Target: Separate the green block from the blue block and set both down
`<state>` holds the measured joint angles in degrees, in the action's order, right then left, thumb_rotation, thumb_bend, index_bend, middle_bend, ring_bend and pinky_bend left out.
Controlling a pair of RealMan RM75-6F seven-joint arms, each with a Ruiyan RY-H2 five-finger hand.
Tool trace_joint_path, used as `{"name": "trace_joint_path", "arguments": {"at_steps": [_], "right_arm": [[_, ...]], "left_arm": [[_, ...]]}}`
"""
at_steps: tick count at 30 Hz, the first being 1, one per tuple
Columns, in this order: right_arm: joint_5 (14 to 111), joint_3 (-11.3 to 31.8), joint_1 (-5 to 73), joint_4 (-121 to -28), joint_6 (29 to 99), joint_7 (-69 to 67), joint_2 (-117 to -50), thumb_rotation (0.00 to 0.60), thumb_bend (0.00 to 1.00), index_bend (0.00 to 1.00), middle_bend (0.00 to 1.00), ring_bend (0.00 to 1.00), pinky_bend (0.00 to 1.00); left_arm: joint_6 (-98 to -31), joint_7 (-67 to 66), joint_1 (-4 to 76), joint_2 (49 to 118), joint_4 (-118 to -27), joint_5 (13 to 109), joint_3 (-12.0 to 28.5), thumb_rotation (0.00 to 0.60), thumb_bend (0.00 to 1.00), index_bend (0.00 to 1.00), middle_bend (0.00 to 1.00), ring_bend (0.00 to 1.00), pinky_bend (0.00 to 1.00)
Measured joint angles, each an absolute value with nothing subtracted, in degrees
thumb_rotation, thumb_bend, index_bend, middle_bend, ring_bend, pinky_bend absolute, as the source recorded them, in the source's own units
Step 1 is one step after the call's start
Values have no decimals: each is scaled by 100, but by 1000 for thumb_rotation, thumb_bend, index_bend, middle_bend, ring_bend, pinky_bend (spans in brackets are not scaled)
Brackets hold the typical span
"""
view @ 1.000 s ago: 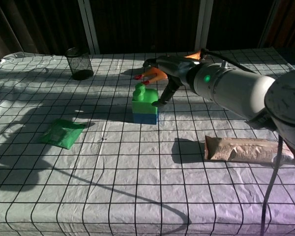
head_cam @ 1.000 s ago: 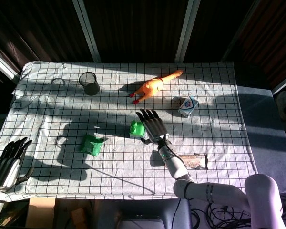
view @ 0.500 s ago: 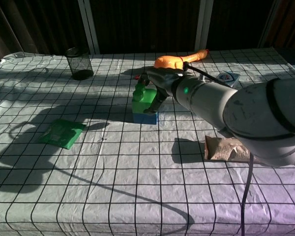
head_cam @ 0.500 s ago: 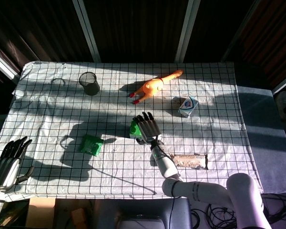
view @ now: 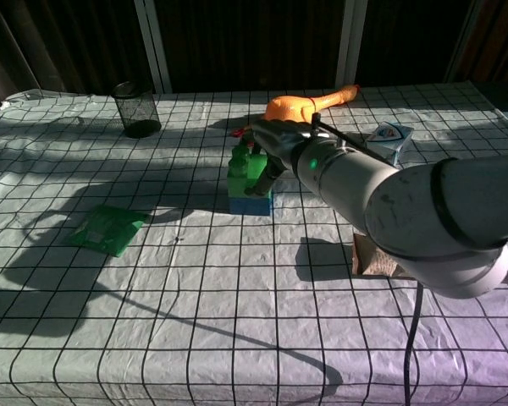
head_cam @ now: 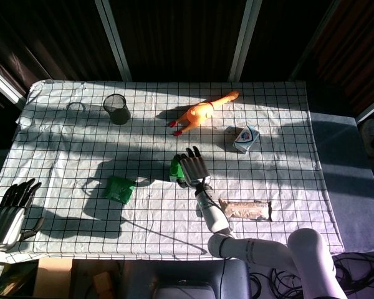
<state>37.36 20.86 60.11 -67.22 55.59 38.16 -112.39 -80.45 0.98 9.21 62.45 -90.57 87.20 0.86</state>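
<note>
The green block (view: 244,168) sits stacked on the blue block (view: 247,204) near the middle of the checked tablecloth. In the head view only the green block (head_cam: 174,169) shows beside the hand. My right hand (view: 275,145) (head_cam: 192,168) is at the right side of the green block, with its fingers stretched around the back and the thumb at the near right corner. No closed grip shows. My left hand (head_cam: 9,210) hangs off the table's near-left corner with its fingers apart and nothing in it.
A green packet (view: 108,230) lies left of the blocks. A black mesh cup (view: 137,110) stands at the back left. An orange rubber chicken (view: 300,106) and a small carton (view: 388,135) lie behind my right arm. A brown wrapped bar (head_cam: 246,210) is at its right.
My right hand has moved left from beside the stack up to the green block, and its fingers now reach around the back. The blocks and my left hand stay where they were.
</note>
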Motion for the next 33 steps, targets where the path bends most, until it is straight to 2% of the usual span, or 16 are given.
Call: {"name": "trace_joint_path", "arguments": {"at_steps": [3,14,16,24,27,33], "right_arm": [[3768,2068,6019,-6663,5570,3820,-11284,600,267,488,367,148,96],[4425,1943,5972,-6521,5894,3658,-11388,600,323,863,611,427,238],[4607,1903,5941,-6544,5949,3569,-11379,600,333,900,641,461,252],[5251,1760,5749,-6978,6183,3189,-11122,600,347,963,692,522,267],[5478,1740,5605,-7617,6259,2990,-10756,600,348,963,693,523,267],[5718,1734,5314,-9514,6282,2815,-9603,600,347,964,694,525,267]], "left_arm": [[-8026,96,930,6245,-9057,8713,89,600,375,0,0,0,0],[-7940,152,976,6235,-9047,8735,74,600,375,0,0,0,0],[-7910,188,989,6227,-9045,8739,68,600,376,0,0,0,0],[-7793,560,1079,6179,-9004,8861,27,600,373,0,0,0,0],[-7799,1243,1191,6209,-8841,9106,5,600,361,0,0,0,0],[-8019,3624,1482,6545,-8019,9671,-69,600,335,0,0,0,0]]}}
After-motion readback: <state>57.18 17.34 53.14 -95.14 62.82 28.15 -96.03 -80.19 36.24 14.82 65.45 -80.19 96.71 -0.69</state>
